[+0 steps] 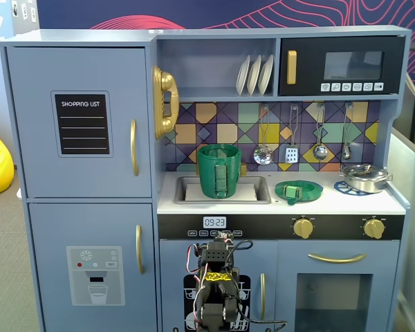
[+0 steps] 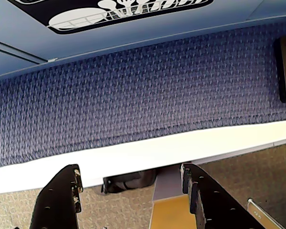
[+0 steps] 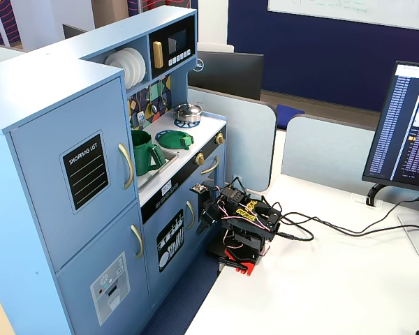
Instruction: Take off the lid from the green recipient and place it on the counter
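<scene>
The lid already lies flat on the counter, about midway along its front edge and just right of the sink, well apart from the silver pot at the back right corner in a fixed view. The green recipient stands upright and open-topped in the sink at the left end of the counter. Judged from how things lie, the removal and the placing are done, and the step in hand is the retreat.

The arm is folded low in front of the kitchen's lower doors, and the gripper in the wrist view is spread wide with nothing between its two dark fingers; the blue mat, the pale table edge and the carpeted floor beyond show past them (the kitchen's printed door panel sits at the top edge).

The next move seems to call for little beyond settling the arm clear of the counter.

The lid rests face up, its lighter handle block running roughly left to right along the counter's length in that fixed view, with a small tab toward the sink. The recipient's long axis is vertical, its ribbed strip facing the front edge.
</scene>
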`<action>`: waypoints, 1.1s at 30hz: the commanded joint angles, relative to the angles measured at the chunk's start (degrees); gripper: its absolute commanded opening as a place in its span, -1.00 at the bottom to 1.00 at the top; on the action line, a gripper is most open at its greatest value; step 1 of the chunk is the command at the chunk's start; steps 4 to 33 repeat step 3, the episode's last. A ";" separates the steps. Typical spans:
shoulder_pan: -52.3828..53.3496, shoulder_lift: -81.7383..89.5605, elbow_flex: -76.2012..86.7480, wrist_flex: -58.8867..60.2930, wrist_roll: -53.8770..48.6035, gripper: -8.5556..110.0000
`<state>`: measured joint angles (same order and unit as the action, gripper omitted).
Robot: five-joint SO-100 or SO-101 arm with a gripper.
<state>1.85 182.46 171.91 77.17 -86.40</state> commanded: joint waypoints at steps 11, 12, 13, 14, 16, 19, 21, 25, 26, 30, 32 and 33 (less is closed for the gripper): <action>-0.26 -0.35 -0.18 10.63 -0.35 -0.56; -0.26 -0.35 -0.18 10.63 -0.35 -0.56; -0.26 -0.35 -0.18 10.63 -0.35 -0.56; -0.26 -0.35 -0.18 10.63 -0.35 -0.56; -0.26 -0.35 -0.18 10.63 -0.35 -0.56; -0.26 -0.35 -0.18 10.63 -0.35 -0.56; -0.26 -0.35 -0.18 10.63 -0.35 -0.56; -0.26 -0.35 -0.18 10.63 -0.35 -0.56; -0.26 -0.35 -0.18 10.63 -0.35 -0.56; -0.26 -0.35 -0.18 10.63 -0.35 -0.56; -0.26 -0.35 -0.18 10.63 -0.35 -0.56; -0.26 -0.35 -0.18 10.63 -0.35 -0.56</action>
